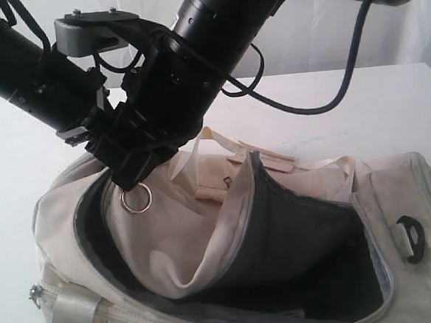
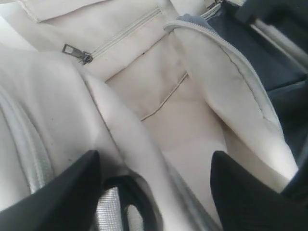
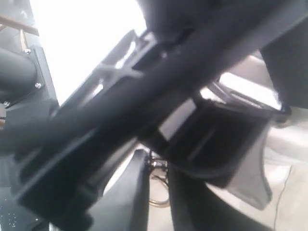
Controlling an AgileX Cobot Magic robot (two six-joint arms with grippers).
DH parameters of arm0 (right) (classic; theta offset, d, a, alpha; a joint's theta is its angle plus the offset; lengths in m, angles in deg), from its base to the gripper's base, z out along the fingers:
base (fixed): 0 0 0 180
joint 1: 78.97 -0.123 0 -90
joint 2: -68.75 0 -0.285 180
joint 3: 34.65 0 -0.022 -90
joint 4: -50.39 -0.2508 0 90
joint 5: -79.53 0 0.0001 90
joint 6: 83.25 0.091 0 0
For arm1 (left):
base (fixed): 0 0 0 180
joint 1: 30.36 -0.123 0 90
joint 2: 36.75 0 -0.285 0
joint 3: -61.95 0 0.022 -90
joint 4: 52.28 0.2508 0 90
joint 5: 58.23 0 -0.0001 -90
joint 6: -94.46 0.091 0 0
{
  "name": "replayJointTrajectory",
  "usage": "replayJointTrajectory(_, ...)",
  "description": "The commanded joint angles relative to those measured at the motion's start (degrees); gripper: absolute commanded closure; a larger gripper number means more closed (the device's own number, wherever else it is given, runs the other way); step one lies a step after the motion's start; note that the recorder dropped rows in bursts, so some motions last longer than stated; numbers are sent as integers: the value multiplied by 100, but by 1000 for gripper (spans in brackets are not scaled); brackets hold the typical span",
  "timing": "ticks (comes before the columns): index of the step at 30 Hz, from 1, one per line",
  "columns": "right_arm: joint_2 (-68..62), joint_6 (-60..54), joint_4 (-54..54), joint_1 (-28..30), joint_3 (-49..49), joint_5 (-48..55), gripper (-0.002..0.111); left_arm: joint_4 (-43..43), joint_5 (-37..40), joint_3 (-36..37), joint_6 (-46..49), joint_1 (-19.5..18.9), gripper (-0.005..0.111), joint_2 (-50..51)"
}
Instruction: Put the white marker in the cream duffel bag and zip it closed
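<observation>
White bench [image 1: 344, 101] under the cream duffel bag [image 1: 279, 223], mouth gaping; right gripper [image 3: 158, 185] pinches its zip ring [image 1: 135, 199] at the bag's end, left gripper [image 2: 154, 161] spread wide over cream fabric alongside.

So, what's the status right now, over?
Left gripper open over bag. Right gripper shut on zip ring. Bag unzipped, marker not in sight. Flap sagging into opening.
</observation>
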Motion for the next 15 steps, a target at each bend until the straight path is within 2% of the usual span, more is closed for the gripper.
replayJointTrajectory(1,49,-48,-85,-3,-67,-490,108,104,270,87,-82,91,47,-33)
replayJointTrajectory(3,49,-48,-85,-3,-67,-499,108,104,259,87,-82,91,60,-19)
replayJointTrajectory(6,49,-48,-85,-3,-67,-572,108,-47,195,87,-82,91,89,48)
replayJointTrajectory(8,49,-48,-97,-3,-67,-625,108,-260,160,87,-41,91,104,102)
replayJointTrajectory(9,49,-48,-98,-3,-67,-642,108,-347,98,87,-7,91,107,142)
replayJointTrajectory(15,49,-48,-207,-38,-67,-577,108,-680,-406,87,94,91,107,234)
